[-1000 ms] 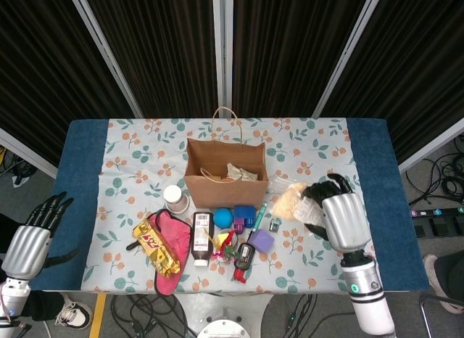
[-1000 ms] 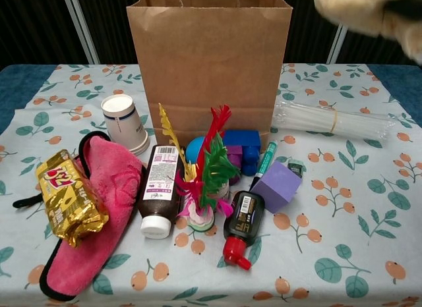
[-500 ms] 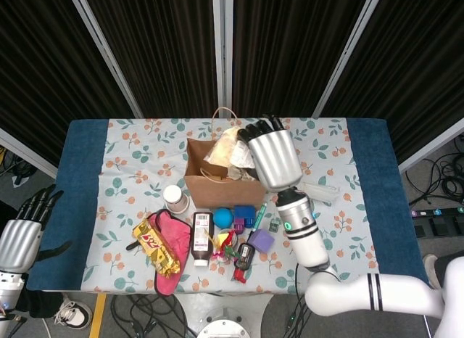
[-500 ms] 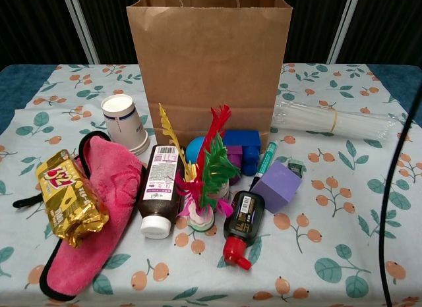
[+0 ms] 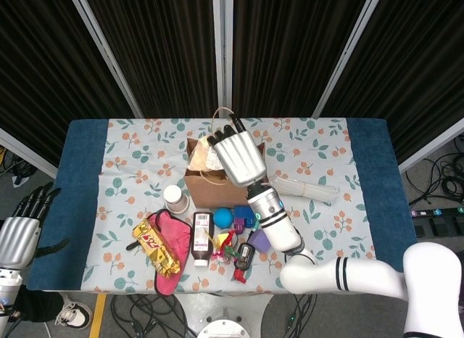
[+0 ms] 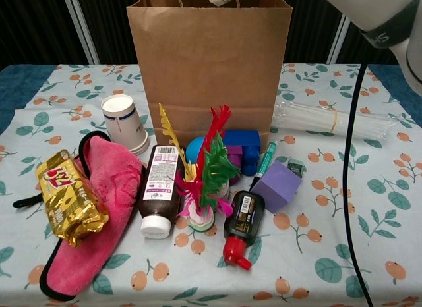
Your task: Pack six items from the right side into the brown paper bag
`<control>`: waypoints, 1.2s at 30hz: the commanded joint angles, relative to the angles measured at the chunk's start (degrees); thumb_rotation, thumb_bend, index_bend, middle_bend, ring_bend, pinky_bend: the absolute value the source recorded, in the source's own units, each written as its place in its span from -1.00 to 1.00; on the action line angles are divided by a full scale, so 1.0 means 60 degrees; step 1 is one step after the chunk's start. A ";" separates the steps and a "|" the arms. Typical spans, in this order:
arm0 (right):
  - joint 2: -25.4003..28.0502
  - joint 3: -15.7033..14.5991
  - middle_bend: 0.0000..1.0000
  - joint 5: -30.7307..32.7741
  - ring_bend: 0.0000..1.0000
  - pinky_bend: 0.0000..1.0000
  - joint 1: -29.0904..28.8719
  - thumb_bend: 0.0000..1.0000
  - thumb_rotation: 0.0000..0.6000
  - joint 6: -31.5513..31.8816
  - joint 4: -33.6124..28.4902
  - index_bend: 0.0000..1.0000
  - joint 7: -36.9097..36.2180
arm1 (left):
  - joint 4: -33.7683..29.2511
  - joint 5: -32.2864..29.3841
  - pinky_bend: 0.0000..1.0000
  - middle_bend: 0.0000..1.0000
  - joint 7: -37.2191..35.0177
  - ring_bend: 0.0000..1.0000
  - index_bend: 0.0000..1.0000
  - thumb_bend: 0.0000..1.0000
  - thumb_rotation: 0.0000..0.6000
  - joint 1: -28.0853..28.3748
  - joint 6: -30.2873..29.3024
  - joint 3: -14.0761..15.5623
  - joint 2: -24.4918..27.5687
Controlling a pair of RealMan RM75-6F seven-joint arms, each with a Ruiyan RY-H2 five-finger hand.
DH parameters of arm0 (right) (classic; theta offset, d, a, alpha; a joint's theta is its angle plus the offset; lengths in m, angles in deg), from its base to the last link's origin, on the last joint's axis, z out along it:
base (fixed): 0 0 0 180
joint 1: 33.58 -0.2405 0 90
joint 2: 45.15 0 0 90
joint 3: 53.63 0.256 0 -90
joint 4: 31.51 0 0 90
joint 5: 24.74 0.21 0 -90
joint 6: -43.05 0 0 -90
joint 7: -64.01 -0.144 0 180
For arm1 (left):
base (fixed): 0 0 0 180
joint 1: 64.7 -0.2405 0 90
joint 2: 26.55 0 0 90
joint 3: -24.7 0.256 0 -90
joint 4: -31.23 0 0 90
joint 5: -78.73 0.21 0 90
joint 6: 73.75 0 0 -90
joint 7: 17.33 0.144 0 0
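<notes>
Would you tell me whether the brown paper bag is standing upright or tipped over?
Upright: the brown paper bag stands on its base, mouth open upward.

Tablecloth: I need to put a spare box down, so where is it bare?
Bare cloth lies left of the paper bag beyond the paper cup, and right of the straw bundle. The cluster before the bag, from the gold snack pack to the purple block, is crowded.

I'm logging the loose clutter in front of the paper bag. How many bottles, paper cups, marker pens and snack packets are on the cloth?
Bottles: 2, the brown bottle and the black bottle
Paper cups: 1, the paper cup
Marker pens: 1, the green marker
Snack packets: 1, the gold packet
Total: 5
</notes>
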 commanded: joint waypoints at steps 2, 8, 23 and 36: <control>0.0316 -0.0105 -0.29 0.0726 -0.58 -0.92 -0.0105 -0.81 1.00 -0.0108 -0.0390 -0.27 0.0600 | 0.0017 -0.0013 -0.69 -0.74 0.0000 -0.93 -0.80 -0.97 1.00 -0.0023 -0.0022 0.0008 -0.0009; 0.0550 -0.0201 -0.49 0.1386 -0.79 -1.00 -0.0203 -0.83 1.00 0.0111 -0.0792 -0.51 0.1043 | -0.0020 -0.0017 -0.69 -0.74 -0.0017 -0.93 -0.80 -0.97 1.00 -0.0032 -0.0037 0.0005 0.0004; 0.2570 -0.0098 -0.43 0.0348 -0.74 -1.00 0.1179 -0.76 1.00 0.2008 -0.3342 -0.52 -0.0024 | -0.0391 0.0230 -0.69 -0.74 0.0260 -0.93 -0.80 -0.97 1.00 0.0009 -0.0088 0.0076 0.0054; 0.4666 -0.1520 -0.49 0.2312 -0.78 -1.00 0.3949 -1.00 1.00 0.0831 -0.3355 -0.52 -0.3040 | -0.0494 0.0544 -0.69 -0.74 0.0485 -0.93 -0.80 -0.97 1.00 0.0102 0.0072 0.0281 -0.0134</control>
